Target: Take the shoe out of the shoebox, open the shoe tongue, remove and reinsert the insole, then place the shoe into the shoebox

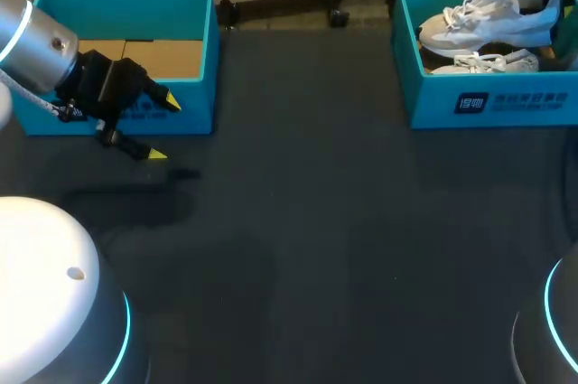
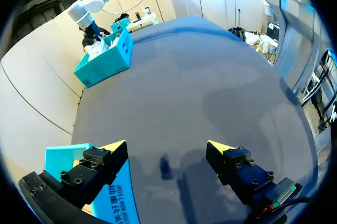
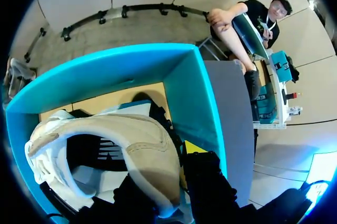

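Cream fabric low-top shoe (image 3: 142, 145) sits inside the teal cardboard shoebox (image 3: 195, 92), close to its side wall. Right gripper (image 3: 171, 179) is inside the shoebox, fingers narrowly apart, pinching the shoe's collar from both sides. Second white laced shoe (image 1: 488, 63) lies on the shoebox floor. Left gripper (image 2: 167, 146) hovers over the dark table (image 1: 343, 239), well apart from the shoebox, fingers spread wide, empty.

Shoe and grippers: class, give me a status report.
Left gripper open, beside left box. Right gripper inside shoebox at shoe, grip unclear. Shoe not yet out. No obstacle seen.
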Motion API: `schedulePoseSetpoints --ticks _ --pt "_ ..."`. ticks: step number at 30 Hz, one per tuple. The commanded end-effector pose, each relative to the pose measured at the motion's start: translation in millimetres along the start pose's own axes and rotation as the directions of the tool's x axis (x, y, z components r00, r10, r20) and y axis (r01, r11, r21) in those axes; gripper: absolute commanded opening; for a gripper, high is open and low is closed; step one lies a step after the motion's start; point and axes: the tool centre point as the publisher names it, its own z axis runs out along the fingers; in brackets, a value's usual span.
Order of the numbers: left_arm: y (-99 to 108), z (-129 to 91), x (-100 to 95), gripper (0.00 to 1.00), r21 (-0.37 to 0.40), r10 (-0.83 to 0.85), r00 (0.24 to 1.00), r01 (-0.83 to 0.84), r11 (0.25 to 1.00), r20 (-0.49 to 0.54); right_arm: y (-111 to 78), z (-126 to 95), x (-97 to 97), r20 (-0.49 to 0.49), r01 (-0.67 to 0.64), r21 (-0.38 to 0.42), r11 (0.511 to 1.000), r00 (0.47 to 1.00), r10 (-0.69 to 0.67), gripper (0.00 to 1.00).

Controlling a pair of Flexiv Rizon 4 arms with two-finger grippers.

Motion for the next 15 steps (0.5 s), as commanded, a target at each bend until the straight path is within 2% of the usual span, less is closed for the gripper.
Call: schedulePoseSetpoints --ticks 1,15 --pt "0 -1 1.0 1.00 -0.001 0.001 1.000 -0.001 1.000 0.000 8.5 10 4.8 0.005 -0.007 0.010 1.000 1.000 0.006 0.00" --pt "0 -1 1.0 1.00 -0.001 0.001 1.000 -0.001 1.000 0.000 17.8 30 10.2 0.016 -0.036 0.004 0.999 0.999 0.036 0.00"
